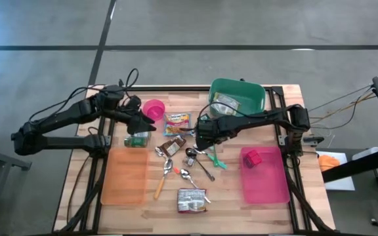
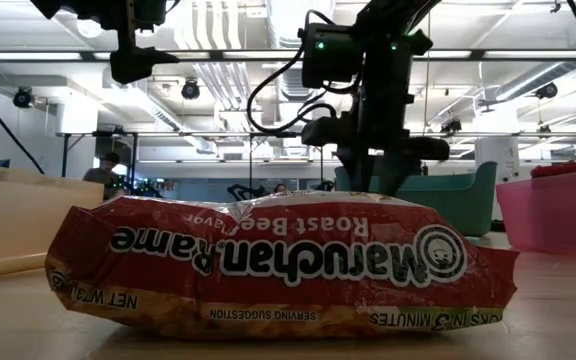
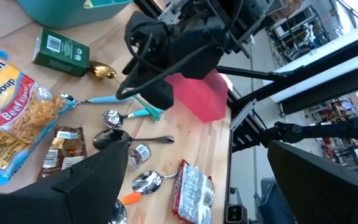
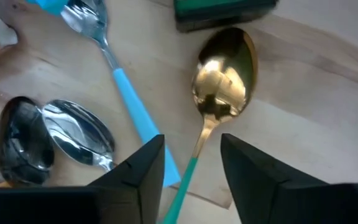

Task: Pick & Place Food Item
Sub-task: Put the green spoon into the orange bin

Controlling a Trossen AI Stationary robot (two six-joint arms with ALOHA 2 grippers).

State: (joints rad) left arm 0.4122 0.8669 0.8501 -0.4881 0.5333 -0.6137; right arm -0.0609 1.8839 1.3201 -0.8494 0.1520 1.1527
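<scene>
My right gripper points down near the table's middle. It is partly open and closing, and its fingers stand on either side of the teal handle of a gold spoon without touching it. A dark green box lies just beyond the spoon's bowl. Flat on the wood lie a soup packet, a small brown packet and a ramen packet. My left gripper hangs open above the table's far left, holding nothing.
A green bin holding a packet stands at the far edge, with a pink cup to its left. An orange tray lies near left. A pink tray near right holds a red item. Several spoons are scattered mid-table.
</scene>
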